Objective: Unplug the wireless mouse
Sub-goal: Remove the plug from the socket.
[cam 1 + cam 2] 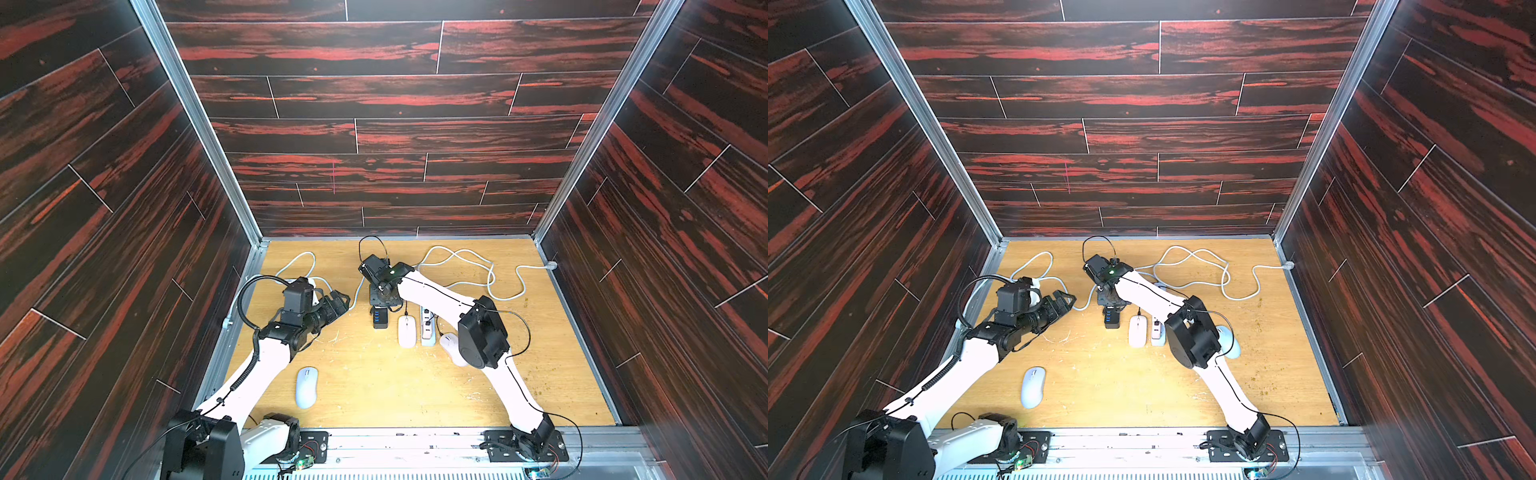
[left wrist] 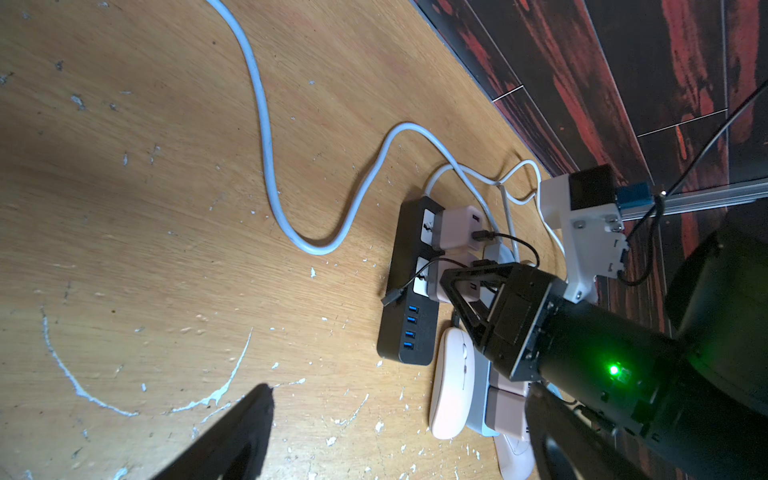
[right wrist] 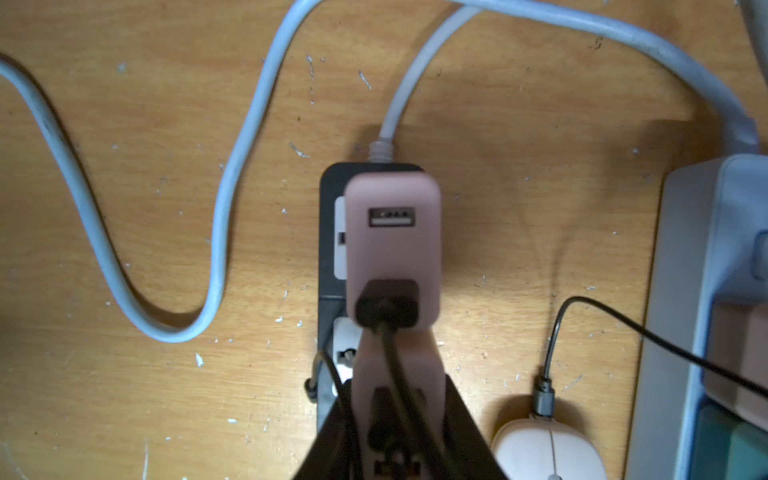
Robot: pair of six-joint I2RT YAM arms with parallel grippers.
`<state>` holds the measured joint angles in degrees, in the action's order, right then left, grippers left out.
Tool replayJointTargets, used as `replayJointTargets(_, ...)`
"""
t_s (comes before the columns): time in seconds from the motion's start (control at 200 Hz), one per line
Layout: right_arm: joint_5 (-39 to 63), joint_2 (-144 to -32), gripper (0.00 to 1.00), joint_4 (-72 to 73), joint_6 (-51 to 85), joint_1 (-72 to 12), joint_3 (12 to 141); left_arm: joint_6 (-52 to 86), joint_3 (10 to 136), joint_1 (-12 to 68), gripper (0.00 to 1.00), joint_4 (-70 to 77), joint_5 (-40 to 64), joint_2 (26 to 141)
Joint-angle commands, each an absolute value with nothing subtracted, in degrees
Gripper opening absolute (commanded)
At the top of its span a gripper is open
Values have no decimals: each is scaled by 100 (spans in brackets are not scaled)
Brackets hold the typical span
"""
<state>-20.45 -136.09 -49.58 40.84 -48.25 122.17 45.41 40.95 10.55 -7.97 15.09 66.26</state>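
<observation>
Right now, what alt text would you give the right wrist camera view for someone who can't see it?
The right end effector straddles a pink USB charger on a black power strip, beside a second pink charger with a black cable plugged in. A pink mouse with a cable attached lies nearby on the wooden table.

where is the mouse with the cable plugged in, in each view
In a top view: mouse mid-table, right of the black power strip.
In a top view: mouse in the same place.
Left wrist: mouse beside the strip's blue ports.
Right wrist: mouse cut off at the edge.
Shared landmark: the black power strip.
</observation>
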Motion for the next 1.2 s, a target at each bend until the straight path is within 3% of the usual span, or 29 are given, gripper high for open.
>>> replayJointTargets(0.0,-1919,-13589,26,-4920,4087,-4834,12149,4434,3950,1053,95,-675,1639,6748)
replayJointTargets(0.24,-1284,-13081,20,-4136,4043,-4760,11452,4440,3746,1652,78,-114,1482,7407)
replayJointTargets(0.411,-859,-12903,19,-3771,4137,-4665,11112,4731,3812,1859,72,667,1556,8241)
replayJointTargets(1.032,318,-12278,15,-2579,4357,-4178,9696,5234,4224,1872,72,2041,2382,9963)
replayJointTargets(1.192,433,-12289,14,-2519,4390,-4165,9636,5187,4335,1888,64,2075,2467,10278)
